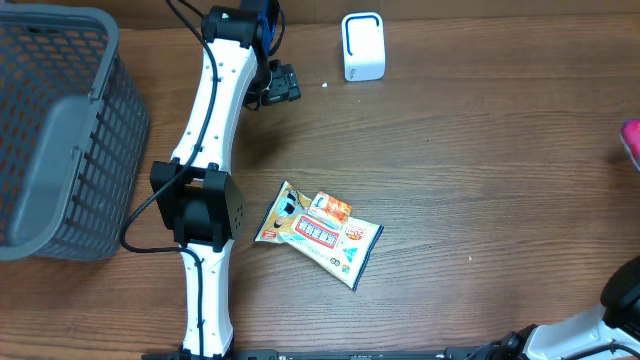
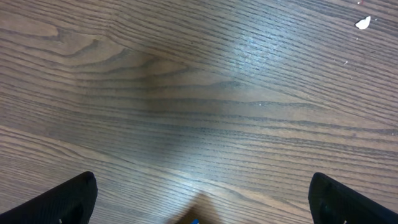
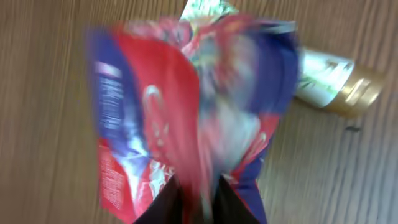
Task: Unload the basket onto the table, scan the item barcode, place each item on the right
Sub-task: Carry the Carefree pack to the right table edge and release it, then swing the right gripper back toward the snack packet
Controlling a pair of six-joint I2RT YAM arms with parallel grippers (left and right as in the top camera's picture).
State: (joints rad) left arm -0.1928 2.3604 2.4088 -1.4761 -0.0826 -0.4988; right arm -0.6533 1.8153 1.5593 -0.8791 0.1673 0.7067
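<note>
Red and blue packet (image 3: 186,112) is filling the middle of the right wrist frame, standing up and badly blurred; any barcode on it is not showing clearly. Your right tool (image 3: 202,202) is pinching its lower edge, with the dark fingers (image 3: 169,208) sitting close together at the bottom of the frame and the foil rising from between them. Behind the packet, at the upper right of that frame, a bottle with a gold cap (image 3: 333,81) is lying on the wooden counter (image 3: 50,155).

In the overhead view the white scanner (image 1: 362,45) is standing at the top centre. A flat orange and white snack pack (image 1: 318,232) is lying in the middle of the frame, just right of your left arm. A grey basket (image 1: 60,130) is sitting at the far left.

Your left tool (image 2: 202,193) is hanging over bare wood, jaws spread wide apart and gripping nothing, with its tips showing in the two bottom corners of the left wrist frame. A white crumb (image 2: 364,23) is lying at the upper right of that frame.
</note>
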